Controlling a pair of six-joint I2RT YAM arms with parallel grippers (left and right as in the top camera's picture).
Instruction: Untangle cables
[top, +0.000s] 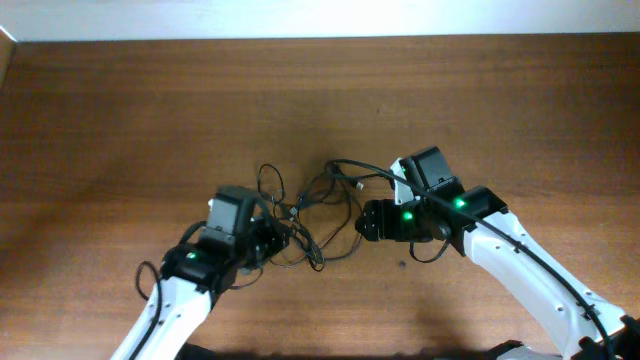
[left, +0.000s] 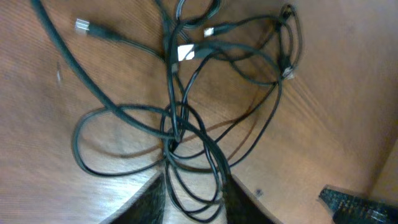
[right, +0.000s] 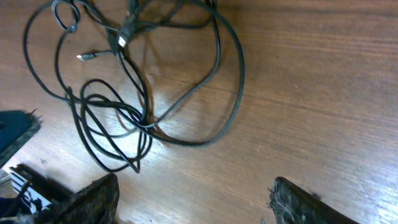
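The cables (top: 305, 210) are several thin black wires tangled in loose loops at the table's middle. My left gripper (top: 277, 240) sits at the tangle's lower left. In the left wrist view its fingers (left: 193, 202) are apart, with cable loops (left: 174, 127) lying between the tips, not pinched. Metallic plug ends (left: 81, 25) and a pale one (left: 185, 53) lie further out. My right gripper (top: 364, 220) is at the tangle's right edge. In the right wrist view it (right: 196, 199) is wide open and empty, with the cable loops (right: 143, 121) lying ahead on the table.
The wooden table (top: 150, 120) runs to a pale wall edge at the back. Part of the right arm (left: 354, 202) shows in the left wrist view. Part of the left arm (right: 15, 134) shows in the right wrist view.
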